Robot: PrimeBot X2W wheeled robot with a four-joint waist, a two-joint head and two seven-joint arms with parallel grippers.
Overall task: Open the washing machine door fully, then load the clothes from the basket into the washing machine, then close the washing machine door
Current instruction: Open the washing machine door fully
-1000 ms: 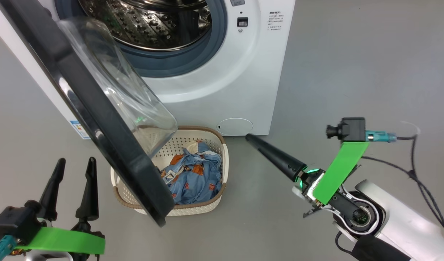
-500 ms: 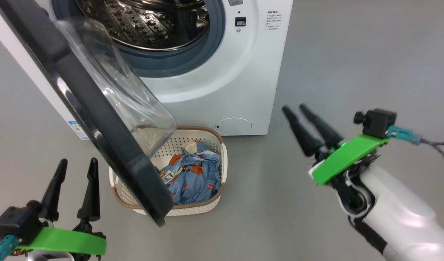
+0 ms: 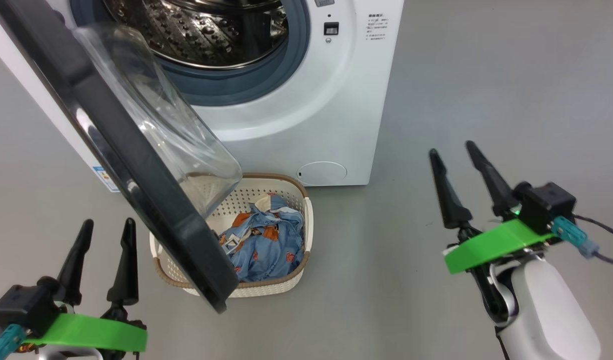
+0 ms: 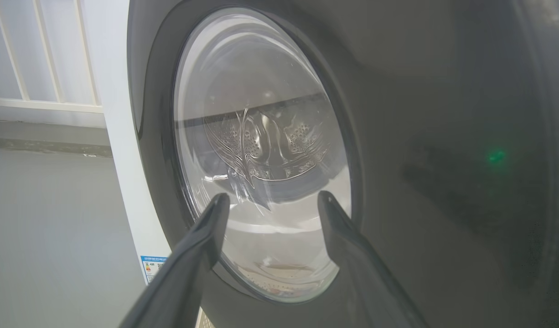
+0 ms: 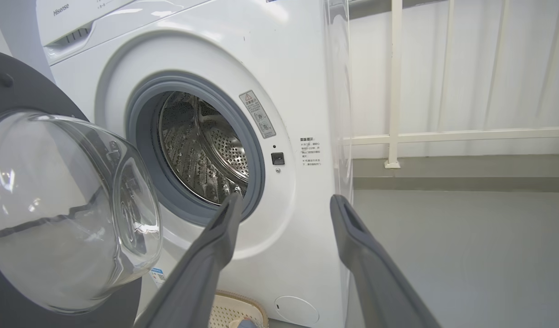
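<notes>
Right gripper [image 3: 451, 148] withdrawn rightward, jaws apart

One washing machine [image 3: 311, 125], one door [image 3: 116, 160], one basket [image 3: 271, 289], one clothes bundle [image 3: 266, 245].

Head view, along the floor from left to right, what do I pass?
left gripper, open → basket with the clothes in it → right gripper, open. The washing machine door slants across the left gripper and the basket, so it has no clear place in the order.
</notes>
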